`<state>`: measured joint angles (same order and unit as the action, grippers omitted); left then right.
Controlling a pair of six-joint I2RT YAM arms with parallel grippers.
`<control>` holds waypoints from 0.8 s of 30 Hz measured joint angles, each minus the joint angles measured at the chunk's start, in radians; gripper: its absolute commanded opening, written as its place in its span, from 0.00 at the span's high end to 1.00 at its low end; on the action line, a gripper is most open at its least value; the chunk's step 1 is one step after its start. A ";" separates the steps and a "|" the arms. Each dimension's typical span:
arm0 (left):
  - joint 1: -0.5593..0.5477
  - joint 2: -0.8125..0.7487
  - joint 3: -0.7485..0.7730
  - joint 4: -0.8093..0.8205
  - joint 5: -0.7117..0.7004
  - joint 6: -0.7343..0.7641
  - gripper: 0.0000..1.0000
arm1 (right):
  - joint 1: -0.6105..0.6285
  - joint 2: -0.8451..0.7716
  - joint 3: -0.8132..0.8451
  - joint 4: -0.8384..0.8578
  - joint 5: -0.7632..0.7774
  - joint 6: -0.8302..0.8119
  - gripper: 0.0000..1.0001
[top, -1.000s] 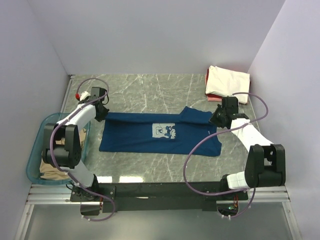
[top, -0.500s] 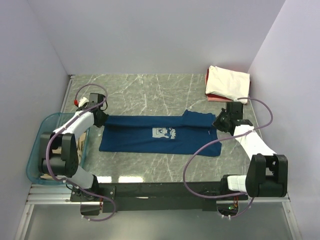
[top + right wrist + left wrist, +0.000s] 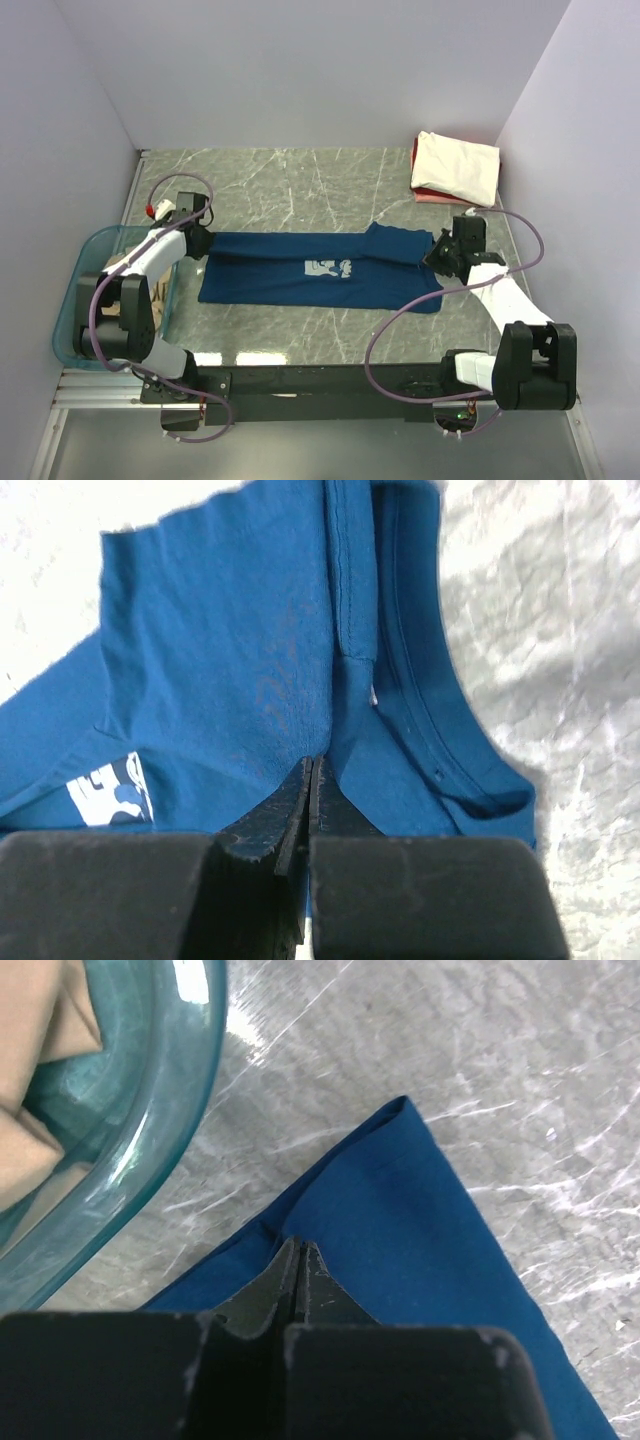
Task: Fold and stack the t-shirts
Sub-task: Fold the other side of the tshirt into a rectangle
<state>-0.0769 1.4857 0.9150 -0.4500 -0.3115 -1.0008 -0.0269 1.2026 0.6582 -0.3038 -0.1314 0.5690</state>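
A navy t-shirt [image 3: 290,272] with a pale print [image 3: 328,267] lies stretched across the marble table. My left gripper [image 3: 200,243] is shut on its left far corner; in the left wrist view the cloth [image 3: 430,1220] puckers at the closed tips [image 3: 298,1245]. At the shirt's right end my right gripper [image 3: 438,250] is shut on a fold of cloth just beside the collar [image 3: 420,710], tips [image 3: 310,762] pressed together. A folded cream t-shirt [image 3: 455,167] rests on a red one [image 3: 428,195] at the back right.
A translucent teal tub [image 3: 75,300] stands at the left table edge, close to the left arm, with tan cloth [image 3: 30,1050] inside. Its rim [image 3: 170,1130] is a short way from the shirt corner. Walls close in the left, right and back sides.
Both grippers have moved toward the near edge, drawing the navy shirt's far edge with them. The shirt now lies narrower front to back and tauter.
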 measured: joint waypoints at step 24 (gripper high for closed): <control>0.013 -0.116 -0.083 0.050 0.134 0.015 0.12 | 0.166 0.136 0.202 -0.039 0.040 0.006 0.46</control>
<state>-0.0639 1.3701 0.8322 -0.4000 -0.1772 -0.9855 0.1390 1.3384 0.8604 -0.3428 -0.0910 0.5747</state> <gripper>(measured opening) 0.889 0.560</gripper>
